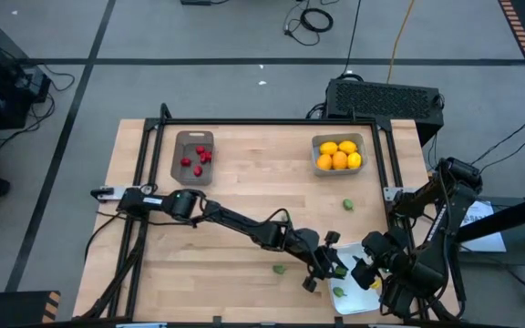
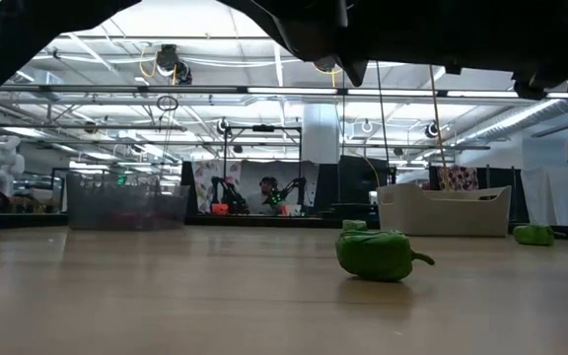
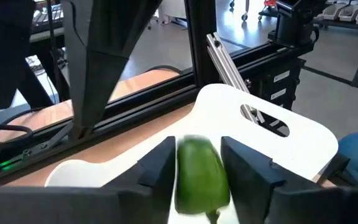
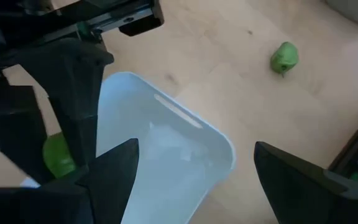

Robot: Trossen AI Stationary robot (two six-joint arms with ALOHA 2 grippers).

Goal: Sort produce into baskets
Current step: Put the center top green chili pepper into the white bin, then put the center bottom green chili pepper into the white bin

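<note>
Reaching across the pale wooden bench (image 1: 244,191) in the high view, the left pincer (image 1: 328,264) sits over the long white plastic tray (image 1: 358,293), one green piece (image 1: 339,292) already inside; red pieces lie in the brown-grey tray (image 1: 192,156), yellow and orange citrus in the grey-blue tray (image 1: 338,153), and two loose green pieces (image 1: 348,205) (image 1: 279,269) rest on the boards. The right pincer (image 1: 372,273) hangs over the white tray. Low view: a green pepper-shaped piece (image 2: 379,253) on the bench. Left wrist view: left pincer clenched on a small green pepper (image 3: 197,177) above the white tray (image 3: 278,134). Right wrist view: right pincer (image 4: 194,171) released, fingers spread, over the white tray (image 4: 166,155).
</note>
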